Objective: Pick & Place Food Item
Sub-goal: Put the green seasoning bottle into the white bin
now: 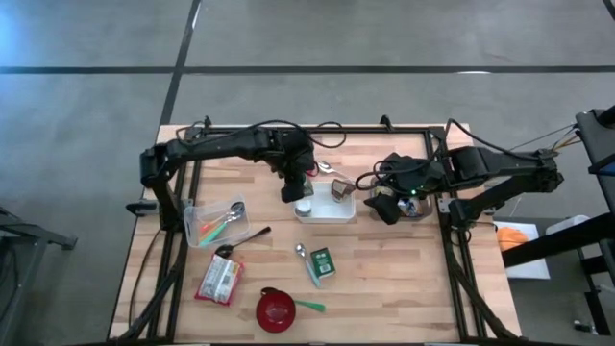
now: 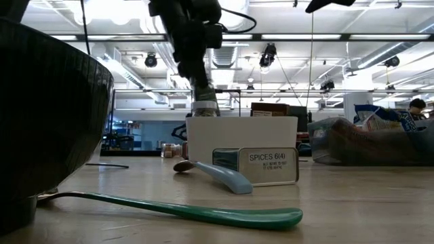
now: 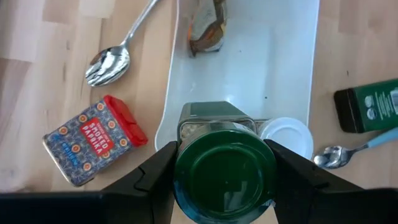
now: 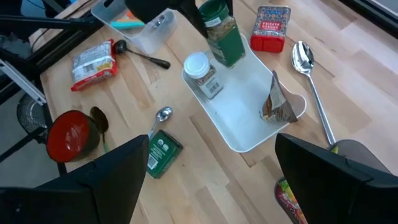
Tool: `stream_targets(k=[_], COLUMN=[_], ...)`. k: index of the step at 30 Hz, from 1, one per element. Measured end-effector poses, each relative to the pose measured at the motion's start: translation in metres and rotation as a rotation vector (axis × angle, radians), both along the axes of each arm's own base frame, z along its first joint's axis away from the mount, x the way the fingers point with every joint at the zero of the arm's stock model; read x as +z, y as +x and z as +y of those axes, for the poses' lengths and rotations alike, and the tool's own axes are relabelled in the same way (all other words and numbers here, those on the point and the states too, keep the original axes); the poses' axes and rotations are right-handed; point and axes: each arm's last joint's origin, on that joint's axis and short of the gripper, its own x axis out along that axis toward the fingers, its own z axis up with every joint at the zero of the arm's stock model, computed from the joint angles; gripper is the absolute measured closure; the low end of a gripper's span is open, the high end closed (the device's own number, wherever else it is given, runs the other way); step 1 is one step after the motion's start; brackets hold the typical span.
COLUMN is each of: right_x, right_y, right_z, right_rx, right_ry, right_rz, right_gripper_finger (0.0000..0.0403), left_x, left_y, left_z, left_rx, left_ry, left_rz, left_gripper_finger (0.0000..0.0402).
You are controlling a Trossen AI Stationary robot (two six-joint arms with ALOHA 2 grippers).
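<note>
Nearest the low camera sits the dark bowl [image 2: 47, 115] with the green spoon [image 2: 190, 211] lying across the bench [image 2: 366, 203] in front of it, and behind that the little "SPICES" tin [image 2: 264, 166].

The action is further back. The left gripper [image 3: 224, 171] has its fingers [image 3: 152, 177] closed on the sides of a green-lidded spice jar [image 4: 221, 28], holding it over the near end of the white tray [image 3: 292, 56]. From the right wrist view the jar hangs tilted and looks clear of the tray floor, so I'd say this is the placing step, with the jar carried in but not yet set down.

Already in the tray are a white-capped jar [image 4: 202, 71] standing upright and a small foil packet [image 4: 278, 106]. A red-lidded tin [image 3: 93, 140] lies just beside the tray.

The next move calls for lowering the jar into the bare stretch between the white-capped jar and the packet, then opening the fingers.

The right gripper [image 4: 211, 177] waits off to the side of the tray, its fingers spread wide and empty.
</note>
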Motion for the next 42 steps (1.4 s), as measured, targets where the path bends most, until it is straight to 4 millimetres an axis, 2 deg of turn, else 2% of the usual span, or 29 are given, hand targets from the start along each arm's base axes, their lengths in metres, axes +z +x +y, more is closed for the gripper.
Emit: stream_targets(k=[8, 16, 33, 42], right_x=[-0.001, -0.001, -0.001, -0.001], right_y=[0.001, 0.001, 0.001, 0.001], right_z=[0.0, 0.0, 0.0, 0.0], right_rx=[0.001, 0.007, 0.01, 0.011], right_ry=[0.0, -0.005, -0.007, -0.007], right_rz=[-0.004, -0.003, -0.004, -0.003], right_gripper_finger=[0.0058, 0.0058, 0.0058, 0.0058], left_x=[-0.016, -0.028, -0.053, -0.053], left_y=[0.004, 0.008, 0.004, 0.005], left_z=[-0.002, -0.016, -0.026, -0.026], left_rx=[-0.093, -0.173, -0.188, -0.172], left_ry=[0.01, 0.014, -0.005, -0.009], left_rz=[0.076, 0.106, 0.143, 0.13], left_gripper_finger=[0.021, 0.021, 0.021, 0.021])
